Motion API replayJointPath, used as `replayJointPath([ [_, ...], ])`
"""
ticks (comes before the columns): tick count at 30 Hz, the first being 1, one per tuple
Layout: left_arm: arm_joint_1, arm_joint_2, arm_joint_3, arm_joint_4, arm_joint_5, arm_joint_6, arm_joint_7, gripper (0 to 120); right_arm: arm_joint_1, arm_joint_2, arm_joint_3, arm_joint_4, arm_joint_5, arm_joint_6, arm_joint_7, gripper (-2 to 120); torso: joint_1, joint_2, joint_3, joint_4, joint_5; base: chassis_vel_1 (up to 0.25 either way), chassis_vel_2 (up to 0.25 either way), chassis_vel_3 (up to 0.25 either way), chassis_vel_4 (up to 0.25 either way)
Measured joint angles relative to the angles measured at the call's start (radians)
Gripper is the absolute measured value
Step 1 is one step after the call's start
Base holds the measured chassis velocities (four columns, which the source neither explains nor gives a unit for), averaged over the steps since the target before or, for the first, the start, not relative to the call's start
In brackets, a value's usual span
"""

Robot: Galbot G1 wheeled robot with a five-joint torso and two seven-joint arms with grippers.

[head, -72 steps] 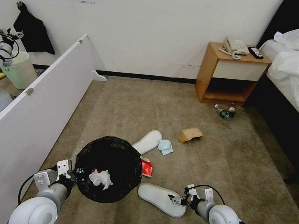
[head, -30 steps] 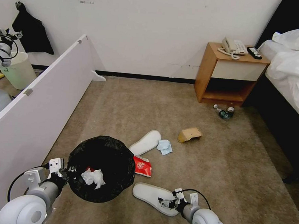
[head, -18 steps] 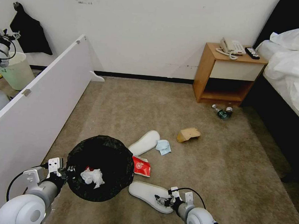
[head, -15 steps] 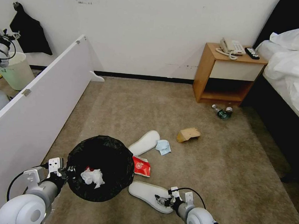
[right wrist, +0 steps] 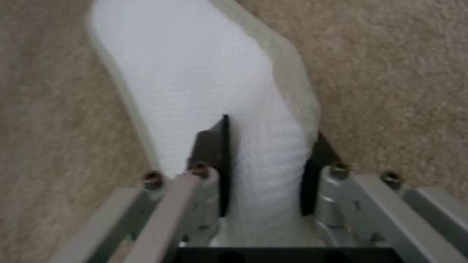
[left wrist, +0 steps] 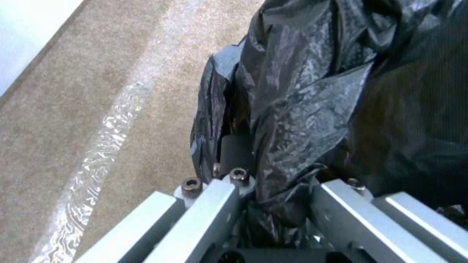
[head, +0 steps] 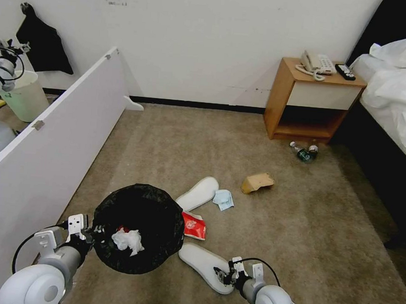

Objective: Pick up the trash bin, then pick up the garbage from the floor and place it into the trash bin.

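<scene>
Between the right gripper's dark pads, pinched tight, sits the heel end of a flat white fabric slipper, its toe stretching away toward the bin so the swing across looks short. Just beyond that toe, the round bin lined with crinkly black plastic hangs off the left gripper, clamped on its bagged rim, mouth up and ready, crumpled white tissue already inside. Beside the bin, a red packet waits on the beige carpet.

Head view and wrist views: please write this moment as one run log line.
left gripper: shut on trash bin rim | right gripper: shut on near slipper | tissue: in bin
</scene>
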Motion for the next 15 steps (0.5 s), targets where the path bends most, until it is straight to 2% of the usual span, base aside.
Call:
replayJointPath([
  [2,-0.003,-0.004,0.004,0.001,0.006,0.0,0.0,0,0.0,-0.009,-0.002,0.033,0.014,-0.005,0.015,11,0.0,0.0,0.0,-0.0002,-0.0002,0.0,0.0,0.0,0.0],
  [5,-0.008,-0.01,0.013,0.005,0.012,0.0,0.0,0,0.0,-0.023,-0.003,0.087,0.038,-0.011,0.039,6,0.0,0.0,0.0,-0.0005,-0.0006,0.0,0.0,0.0,0.0],
  [15,-0.016,0.001,0.025,0.003,0.018,0.001,-0.003,0,0.004,-0.066,0.028,0.222,0.083,-0.015,0.081,6,0.0,0.0,0.0,-0.0006,-0.0009,0.0,0.0,0.0,0.0],
])
